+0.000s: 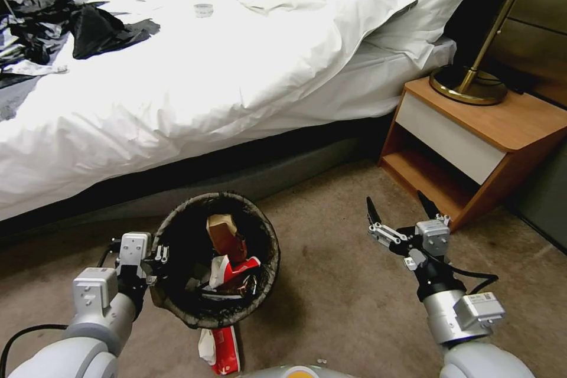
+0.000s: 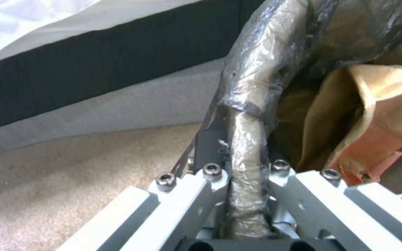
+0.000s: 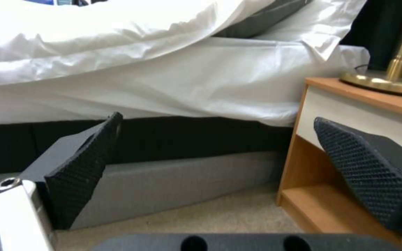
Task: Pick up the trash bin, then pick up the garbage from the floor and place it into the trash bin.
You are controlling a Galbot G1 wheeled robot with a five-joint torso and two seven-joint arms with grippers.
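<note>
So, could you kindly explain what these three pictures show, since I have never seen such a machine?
It is a two-armed wheeled robot beside a bed. One picture looks down from its head; the others come from cameras on each wrist. The left gripper is shut on the bagged rim of the trash bin, seen close up from the left wrist. The bin holds a brown paper bag and a red-white carton; a red-white packet lies on the carpet. The right gripper is open and empty near the nightstand.

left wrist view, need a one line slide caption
Left end effector clamped on the bag-lined rim of the trash bin, brown paper bag inside.
</note>
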